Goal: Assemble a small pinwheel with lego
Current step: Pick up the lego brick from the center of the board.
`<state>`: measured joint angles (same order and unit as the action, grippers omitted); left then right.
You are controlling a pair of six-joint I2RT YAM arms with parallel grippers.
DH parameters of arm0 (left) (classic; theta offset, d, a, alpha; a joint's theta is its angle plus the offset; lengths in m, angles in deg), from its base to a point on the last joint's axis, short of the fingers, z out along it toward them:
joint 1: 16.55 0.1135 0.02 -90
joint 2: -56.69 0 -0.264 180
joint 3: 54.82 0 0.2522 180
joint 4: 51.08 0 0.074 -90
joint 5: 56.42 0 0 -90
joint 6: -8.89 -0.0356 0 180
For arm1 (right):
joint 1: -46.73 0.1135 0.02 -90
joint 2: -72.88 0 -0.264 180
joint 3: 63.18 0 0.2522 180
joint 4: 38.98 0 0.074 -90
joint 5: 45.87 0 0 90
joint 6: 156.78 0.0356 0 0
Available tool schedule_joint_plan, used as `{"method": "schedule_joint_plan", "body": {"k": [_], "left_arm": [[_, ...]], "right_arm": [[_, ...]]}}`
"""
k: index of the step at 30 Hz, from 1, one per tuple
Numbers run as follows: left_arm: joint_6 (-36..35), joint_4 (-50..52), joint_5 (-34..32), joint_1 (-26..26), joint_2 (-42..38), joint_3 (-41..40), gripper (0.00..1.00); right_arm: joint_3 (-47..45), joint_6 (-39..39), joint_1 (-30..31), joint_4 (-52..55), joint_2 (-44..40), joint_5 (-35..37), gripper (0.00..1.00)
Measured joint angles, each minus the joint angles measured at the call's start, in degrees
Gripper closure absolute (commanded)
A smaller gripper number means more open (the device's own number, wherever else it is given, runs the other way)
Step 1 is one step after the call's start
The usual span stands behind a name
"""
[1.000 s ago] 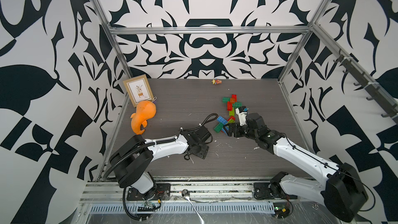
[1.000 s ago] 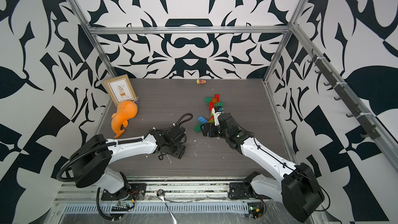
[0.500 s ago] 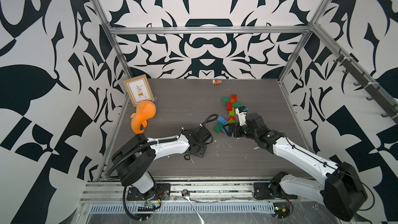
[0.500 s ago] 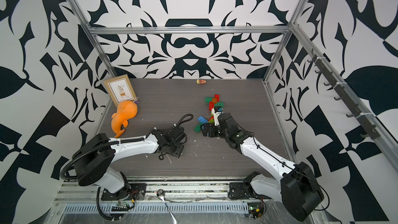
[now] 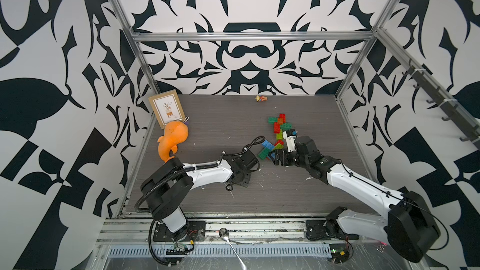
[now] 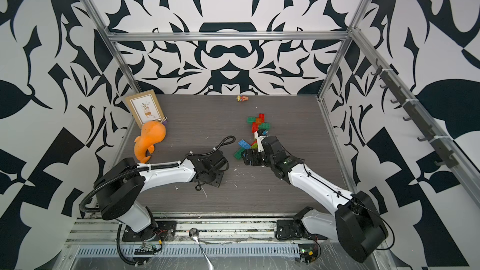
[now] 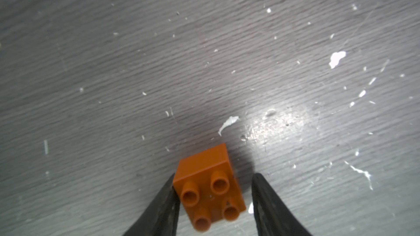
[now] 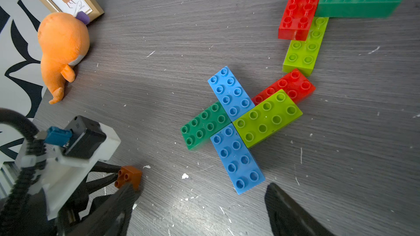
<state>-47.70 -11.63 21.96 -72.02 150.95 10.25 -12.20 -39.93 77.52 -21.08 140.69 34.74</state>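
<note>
A small square orange lego brick [image 7: 210,186] lies flat on the grey table, studs facing my left wrist camera. My left gripper [image 7: 213,175] is open around it: one finger touches a side, the other stands a narrow gap off. The right wrist view shows the same brick [image 8: 129,177] at those fingertips. A pinwheel of two blue, one dark green and one lime brick [image 8: 237,123] lies flat, with a red brick [image 8: 293,85] tucked under it. My right gripper [image 8: 204,210] is open wide just short of the pinwheel [image 5: 267,149], holding nothing.
A second cluster of red, dark green, lime and orange bricks [image 5: 279,124] lies farther back. An orange plush [image 5: 173,141] and a framed picture [image 5: 167,110] stand at the left wall. A tiny toy figure [image 5: 261,98] is by the back wall. White flecks dot the table.
My left gripper's jaws have narrowed around the orange brick and the left arm has shifted slightly. The right arm and the bricks have stayed put.
</note>
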Motion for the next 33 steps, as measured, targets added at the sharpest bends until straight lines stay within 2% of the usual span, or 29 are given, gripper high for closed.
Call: {"method": "schedule_joint_plan", "body": {"k": [22, 33], "left_arm": [[3.52, 3.28, -2.97, -1.99, 0.55, 1.57, 0.49], [4.61, 3.02, -3.39, -2.05, 0.70, 2.14, 0.55]], "right_arm": [[0.35, -0.02, -0.04, 0.79, 2.43, -1.62, 0.09], [0.57, -0.02, -0.04, 0.81, 2.93, -2.43, 0.09]]}}
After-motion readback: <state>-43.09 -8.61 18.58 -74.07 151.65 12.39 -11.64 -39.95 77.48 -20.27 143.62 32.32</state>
